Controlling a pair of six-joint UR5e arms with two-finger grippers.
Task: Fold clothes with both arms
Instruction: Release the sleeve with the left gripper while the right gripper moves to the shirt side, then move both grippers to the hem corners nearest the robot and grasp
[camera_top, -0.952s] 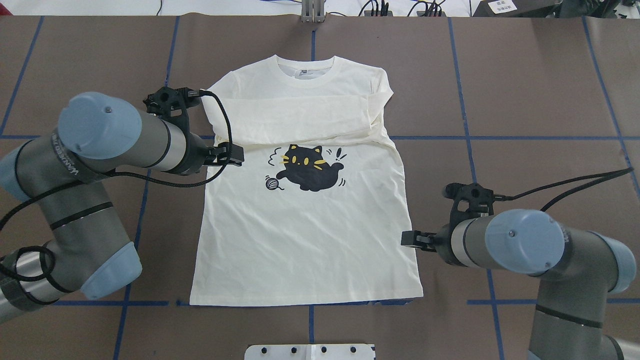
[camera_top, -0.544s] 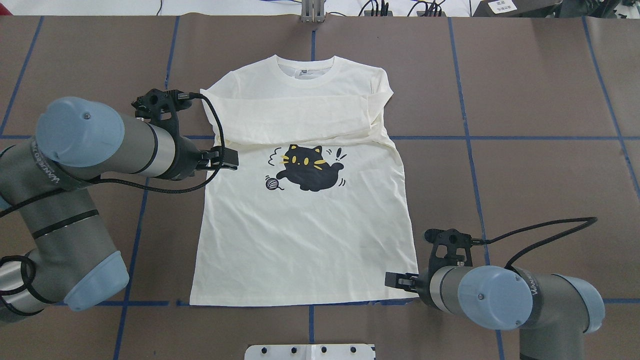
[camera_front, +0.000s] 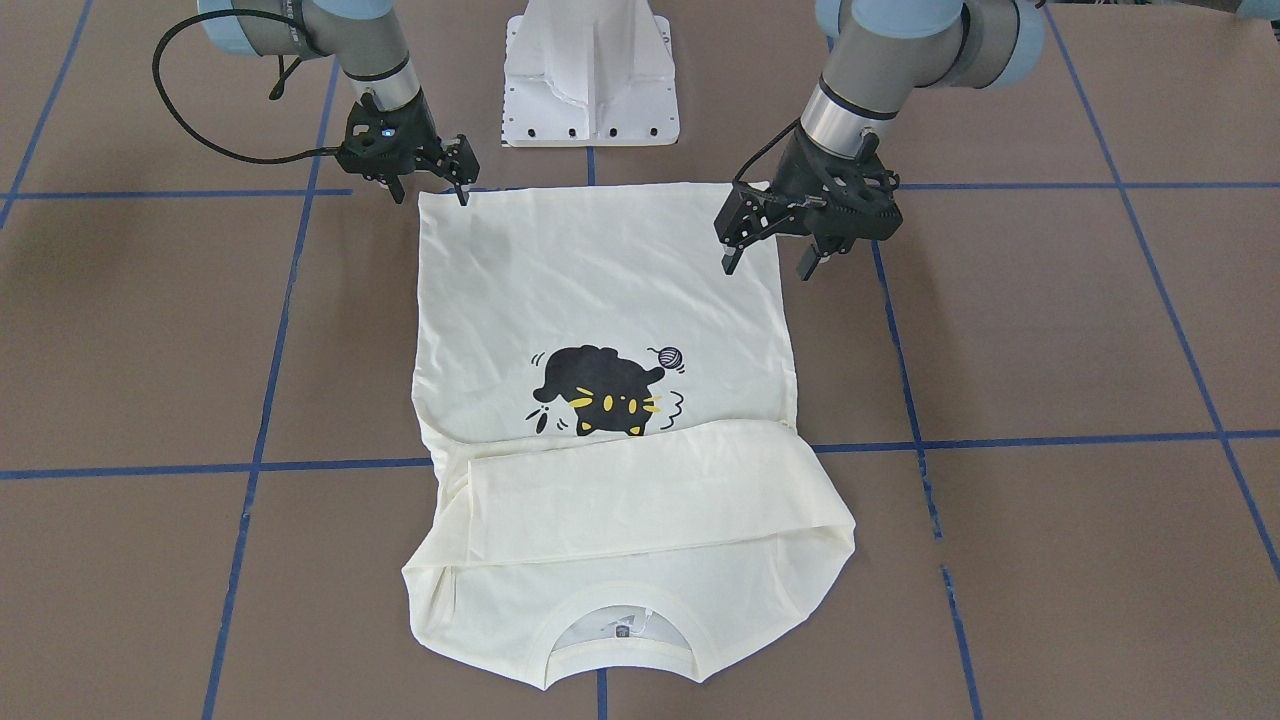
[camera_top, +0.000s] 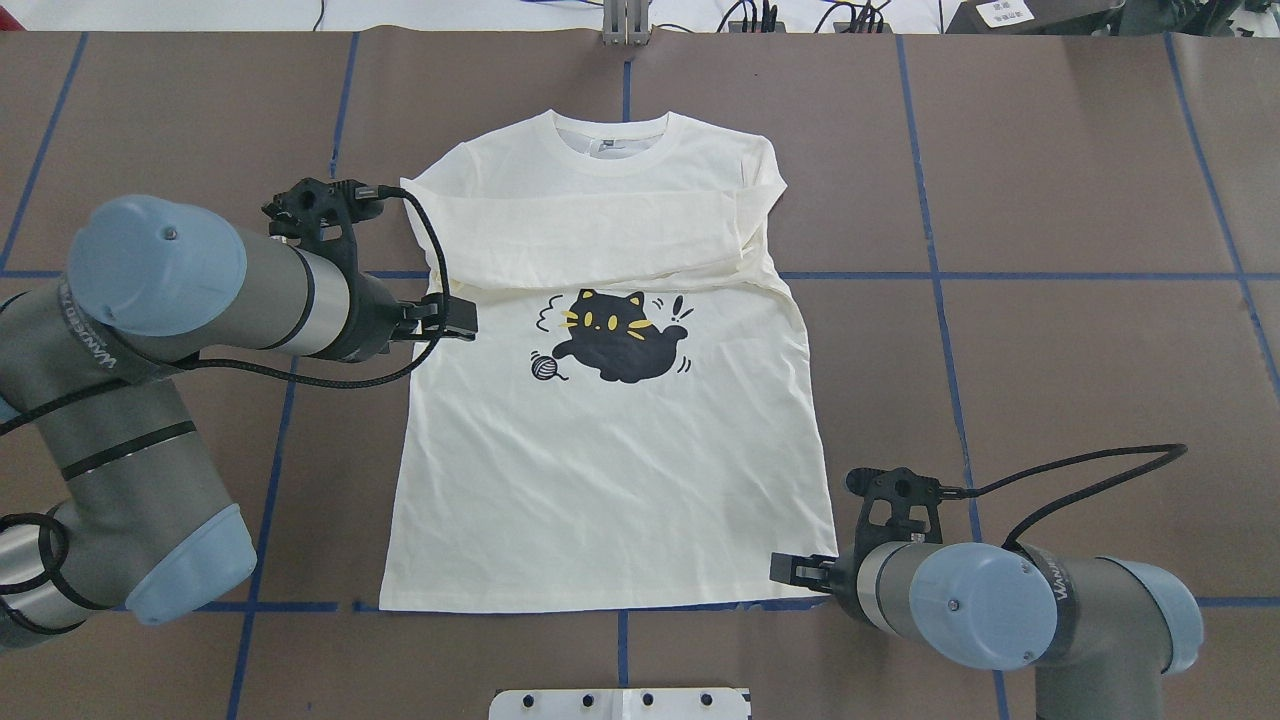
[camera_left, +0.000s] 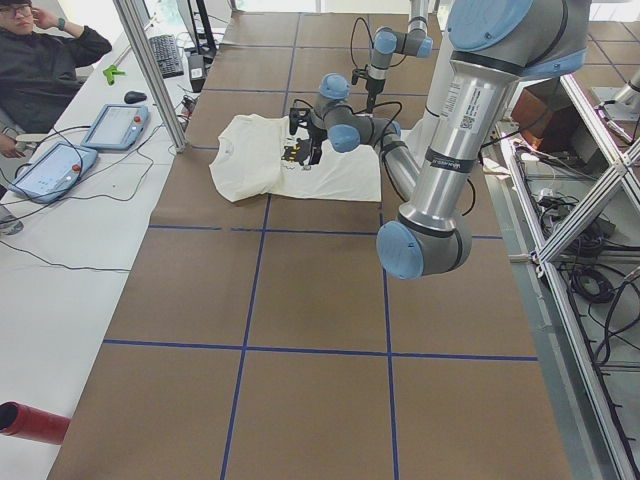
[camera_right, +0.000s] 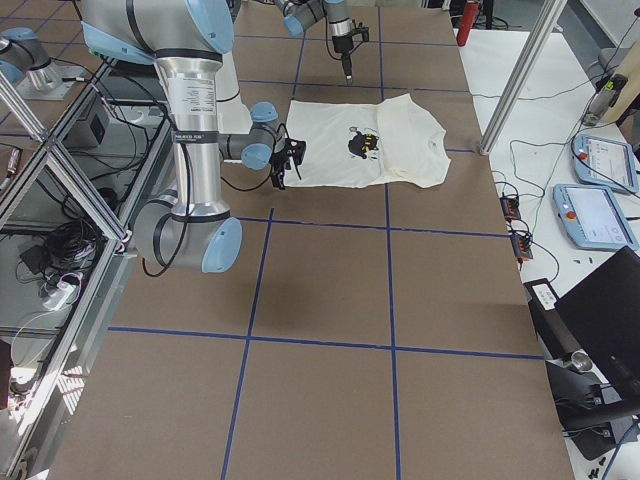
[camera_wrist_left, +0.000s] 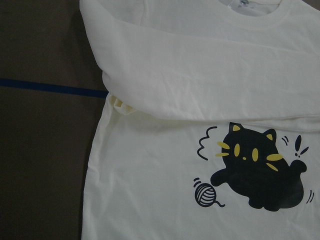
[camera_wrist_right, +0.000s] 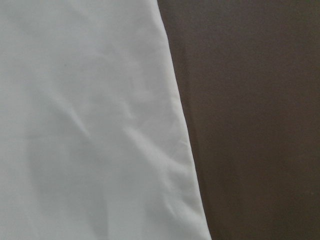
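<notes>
The cream long-sleeved T-shirt (camera_top: 610, 480) lies flat, front up, collar away from me. Both sleeves are folded across the chest above the black cat print (camera_top: 620, 335). My left gripper (camera_top: 462, 316) is open and hovers over the shirt's left side edge, level with the print; in the front view (camera_front: 767, 262) its fingers stand apart above the cloth. My right gripper (camera_top: 785, 570) is open at the shirt's near right hem corner, also seen in the front view (camera_front: 430, 190). Neither holds cloth. The left wrist view shows the print (camera_wrist_left: 255, 175), the right wrist view the shirt's side edge (camera_wrist_right: 90, 125).
The white pedestal base (camera_top: 620, 703) stands at the near table edge, just behind the hem. Blue tape lines (camera_top: 1000, 275) cross the brown table. A person (camera_left: 40, 60) and tablets (camera_left: 110, 125) are at a side desk beyond the far edge.
My right gripper has moved from beside the shirt's right side down to the near right hem corner. My left gripper has risen slightly.
</notes>
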